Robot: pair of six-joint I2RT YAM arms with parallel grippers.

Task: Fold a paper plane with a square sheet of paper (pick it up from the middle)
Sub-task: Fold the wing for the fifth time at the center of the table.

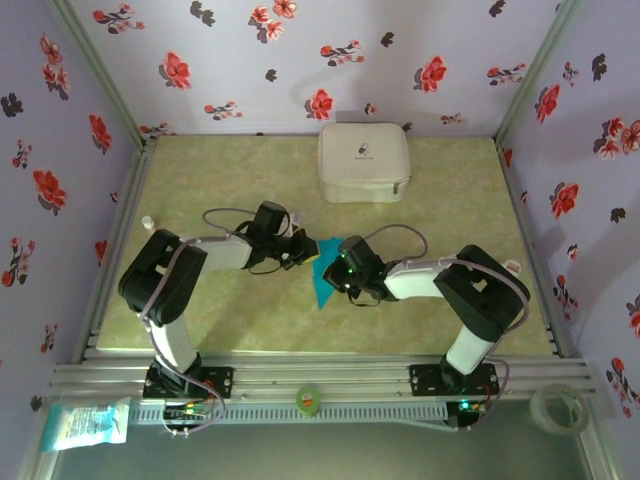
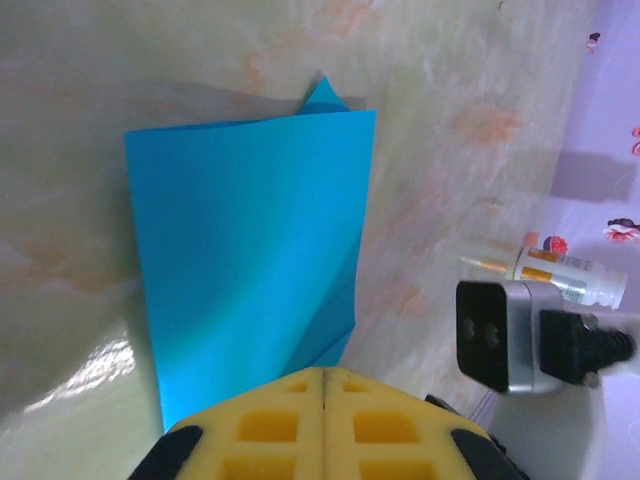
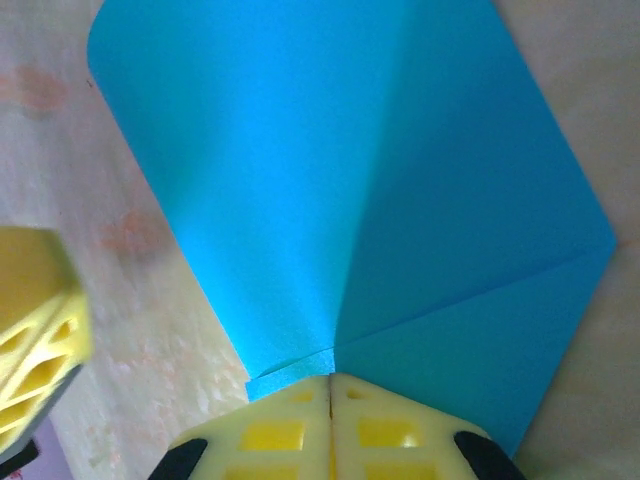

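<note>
Mid-fold, early stage: the square sheet of paper [image 2: 250, 250] has a diagonal crease and a flap lying over it, no dart shape yet, so I'd call it one of the first corner/centre folds. Left gripper [image 2: 325, 380] has its yellow pads pressed together with no gap; the sheet's near edge runs in under the tips, but it isn't pinched, and the rest of the sheet fans out ahead of the hand over the table [image 1: 250, 320]. Right gripper [image 3: 331, 382] is likewise clamped tight, right on the point where the crease meets the edge, with the sheet spreading forward and to both sides of it. A left finger [image 3: 35, 330] sits near, off to the left of the right tips, not touching them. Both arms reach inward, wrists pitched down, tips low. Small bottle [image 2: 565, 275] lies well right of the left hand, clear of the work. Next move, my guess: one hand anchors while the other carries its edge over and lays it on the crease line; needs a slow, coordinated pull so the thin paper doesn't tear or slip.
</note>
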